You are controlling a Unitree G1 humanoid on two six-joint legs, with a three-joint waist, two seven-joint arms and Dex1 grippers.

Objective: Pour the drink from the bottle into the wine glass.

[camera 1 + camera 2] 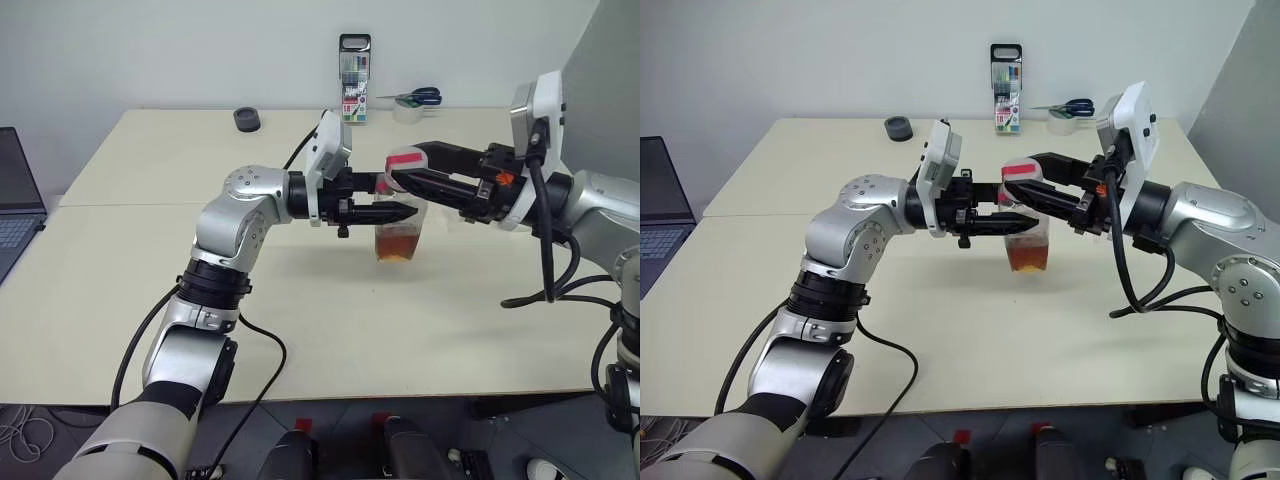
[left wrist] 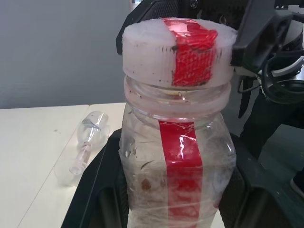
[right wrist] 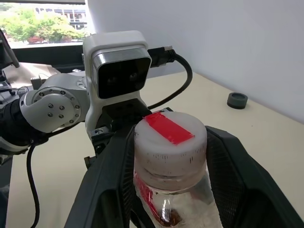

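1. Here the bottle (image 1: 398, 232) is held upright near the centre of the frame above the cream worktop (image 1: 120, 290), with the amber drink (image 1: 397, 246) in its lower part.
2. The left claw (image 1: 405, 212) comes in from the left and is closed on the bottle body.
3. The right claw (image 1: 400, 170) comes in from the right, and its fingers (image 3: 228, 175) stand on both sides of the white cap (image 3: 169, 138) with a red strip; whether they press it, I cannot tell.
4. The wine glass (image 2: 85, 145) lies on its side on the worktop, apart from the bottle.
5. A marker pack (image 1: 354, 80), scissors (image 1: 412, 97) and a small dark object (image 1: 247, 119) are at the upper centre of the frame.
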